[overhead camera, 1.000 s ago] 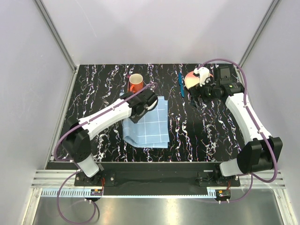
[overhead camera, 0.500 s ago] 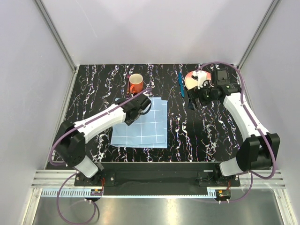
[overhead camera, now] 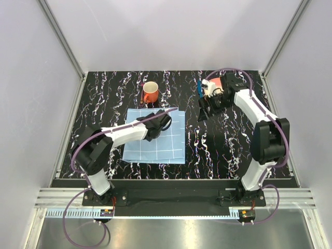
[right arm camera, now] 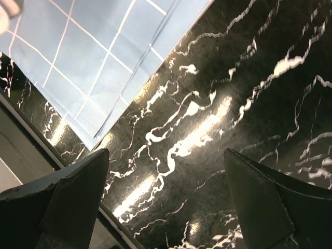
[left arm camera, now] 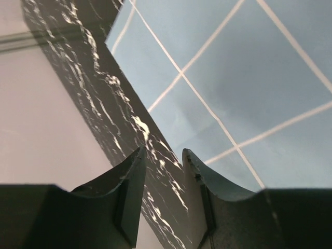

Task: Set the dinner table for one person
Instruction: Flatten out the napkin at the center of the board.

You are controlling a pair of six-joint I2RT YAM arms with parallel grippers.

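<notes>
Under the left gripper [left arm camera: 163, 155], jaws slightly parted and empty: edge of the blue checked cloth [left arm camera: 233, 78], flat on the dinner table [overhead camera: 104, 98], black with pale streaks. Right gripper [right arm camera: 166, 153] spread wide, holding nothing, bare table below it. Behind its wrist a reddish item [overhead camera: 215, 82], mostly hidden. Thin blue object [overhead camera: 199, 89] alongside, too small to name. Orange mug [overhead camera: 150, 92] beyond the left gripper. Pale walls [overhead camera: 171, 31] all round.

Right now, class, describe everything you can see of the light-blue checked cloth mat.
The cloth mat is light blue with a white grid, thin and faintly creased. It lies spread flat, slightly askew, on the dinner table, left of centre. The left gripper hangs over its far part, jaws narrowly apart, gripping nothing; whether it touches cannot be told. An orange mug stands beyond the far edge, apart.
</notes>
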